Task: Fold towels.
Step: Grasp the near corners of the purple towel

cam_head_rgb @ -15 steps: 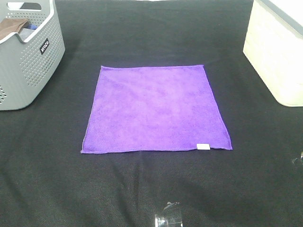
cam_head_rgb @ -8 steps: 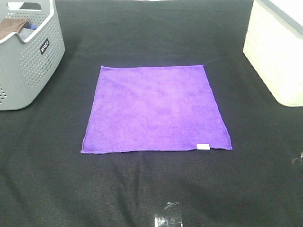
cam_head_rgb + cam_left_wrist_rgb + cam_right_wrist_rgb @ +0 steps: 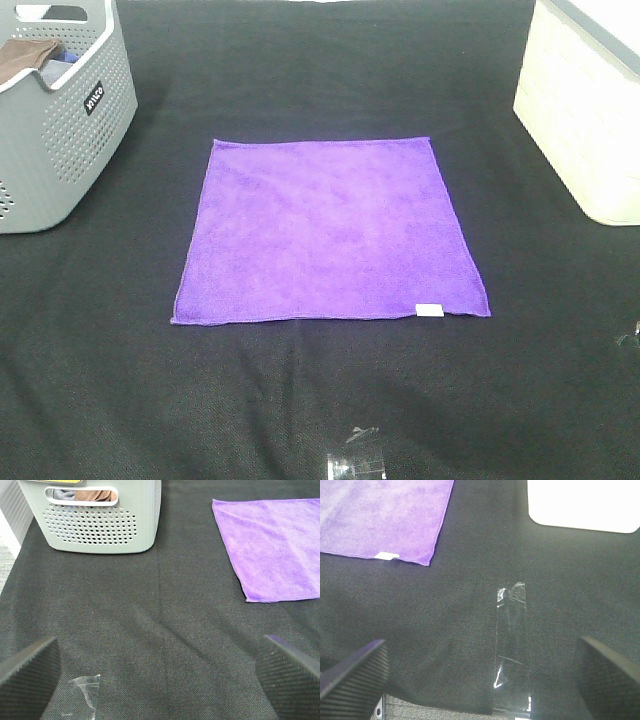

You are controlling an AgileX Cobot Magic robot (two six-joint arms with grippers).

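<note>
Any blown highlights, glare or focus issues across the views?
Right wrist: cream box blown out to flat white, tape strip catching glare. Left wrist: fingertips soft, out of focus. Exterior high: even light, purple towel sharp.

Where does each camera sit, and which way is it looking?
Exterior high: mounted high, looks down on the purple towel; no arm shows.
Left wrist: on left arm, faces grey basket; left gripper shows, jaws apart.
Right wrist: on right arm, faces cream box; right gripper shows, jaws apart.
Shared: purple towel, in all three.

Even bright light; white bin (image 3: 580, 505) blown out; tape (image 3: 511, 630) glints; towel (image 3: 330, 235) sharp.
</note>
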